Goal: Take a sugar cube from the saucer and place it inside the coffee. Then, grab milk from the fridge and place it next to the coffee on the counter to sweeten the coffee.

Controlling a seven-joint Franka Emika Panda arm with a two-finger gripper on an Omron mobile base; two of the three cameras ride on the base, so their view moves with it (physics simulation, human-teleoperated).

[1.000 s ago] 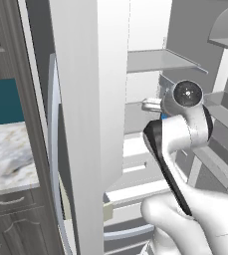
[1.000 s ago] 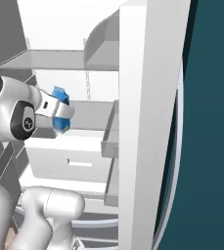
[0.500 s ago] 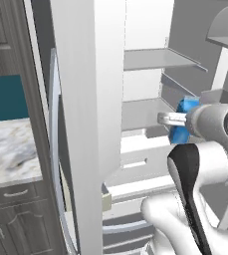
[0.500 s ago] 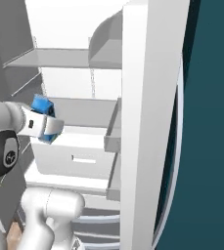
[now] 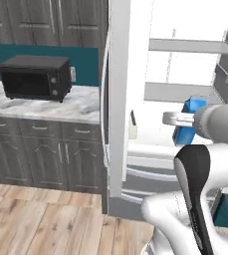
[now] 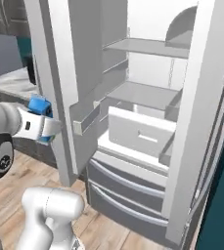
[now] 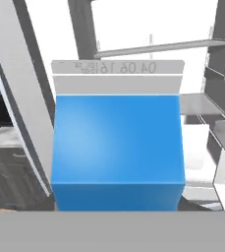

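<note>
The milk [image 5: 189, 130] is a bright blue carton with a pale top, held in the air in front of the open fridge [image 5: 119, 99]. My gripper [image 5: 184, 121] is shut on it, with the carton's blue faces showing above and below the white hand [image 6: 44, 125]. In the hand view the milk [image 7: 118, 147] sits close up, its pale printed top toward the fridge shelves. The marble counter [image 5: 60, 105] lies to the left of the fridge. The coffee, the saucer and the sugar cube are out of view.
A black microwave [image 5: 36, 77] stands on the counter above dark grey cabinets [image 5: 36, 149]. The fridge door [image 6: 59, 73] hangs open, with inner shelves and a white drawer [image 6: 138, 134]. Wooden floor [image 5: 41, 219] spreads in front.
The whole picture has shifted, so the base has moved: counter and microwave now show at the left. The milk stays in the gripper, now outside the fridge shelves.
</note>
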